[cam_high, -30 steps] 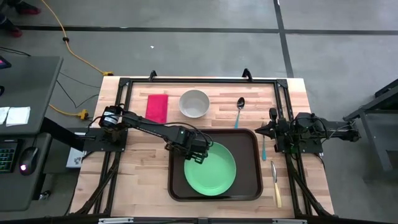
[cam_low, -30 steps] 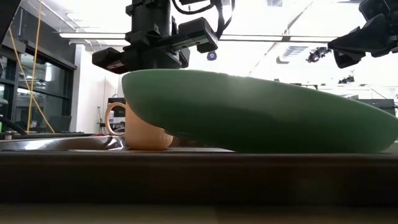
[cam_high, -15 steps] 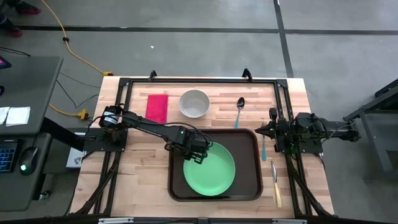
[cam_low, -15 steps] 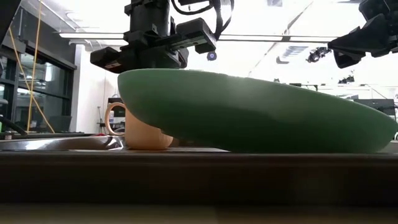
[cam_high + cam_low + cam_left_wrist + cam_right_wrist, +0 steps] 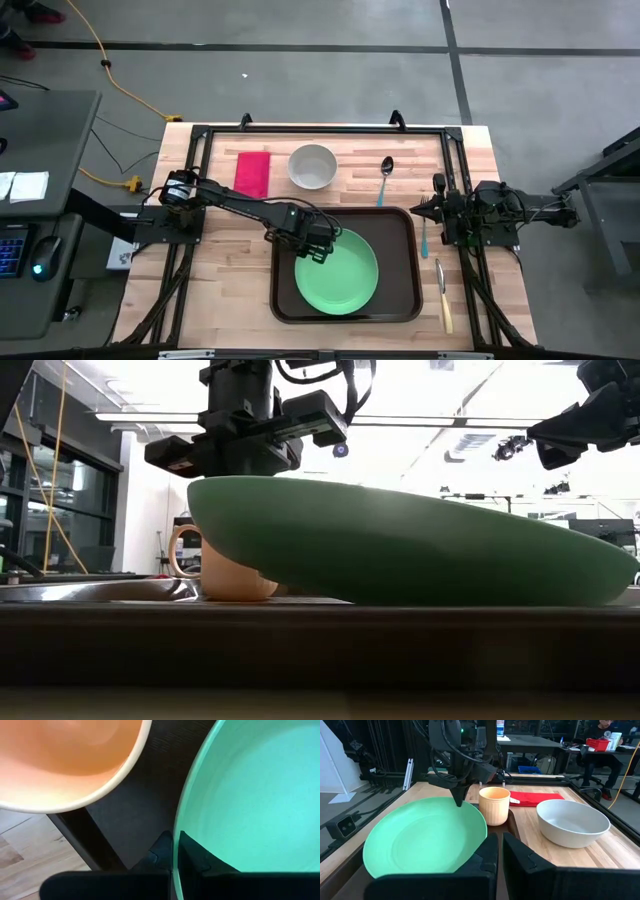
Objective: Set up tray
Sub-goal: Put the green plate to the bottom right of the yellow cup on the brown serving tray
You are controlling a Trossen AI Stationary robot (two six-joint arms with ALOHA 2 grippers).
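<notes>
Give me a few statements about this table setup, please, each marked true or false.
1. The green plate is in the tray. True.
2. The white bowl sits in the tray. False: it stands on the table, behind the tray.
3. The left gripper has its fingers on the green plate's rim. True.
4. The spoon lies on the green plate. False: it lies on the table beside the white bowl.
</notes>
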